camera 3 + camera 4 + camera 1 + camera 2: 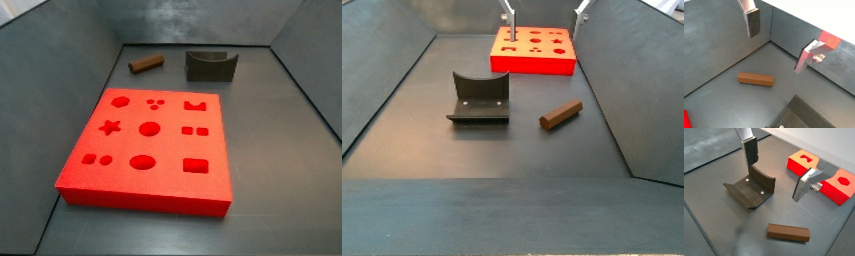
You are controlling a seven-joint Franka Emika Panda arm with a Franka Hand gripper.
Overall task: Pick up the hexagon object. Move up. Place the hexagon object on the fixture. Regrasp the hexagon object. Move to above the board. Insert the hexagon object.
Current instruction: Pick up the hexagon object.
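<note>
The gripper (777, 170) hangs high above the grey floor with its jaws spread wide and nothing between them; in both wrist views the two silver fingers (753, 21) with dark pads stand well apart, and in a side view only their tips (508, 17) show at the upper edge of the picture, above the far end of the board (533, 50); the hexagon object (788, 232), a short reddish-brown rod, lies flat on the floor, untouched, well below the open fingers; in a side view it rests just beside the fixture (480, 98), apart from it and slanted toward the side wall, between the fixture and that wall; the fixture is a dark block with a curved notch in its top (750, 190), and its notch holds nothing; the bright red board lies flat on the floor (150, 147), its many shaped holes, among them circles, a star and squares, all unfilled; in that side view the rod (147, 64) and the fixture (211, 65) sit beyond the board's far edge, near the back wall
</note>
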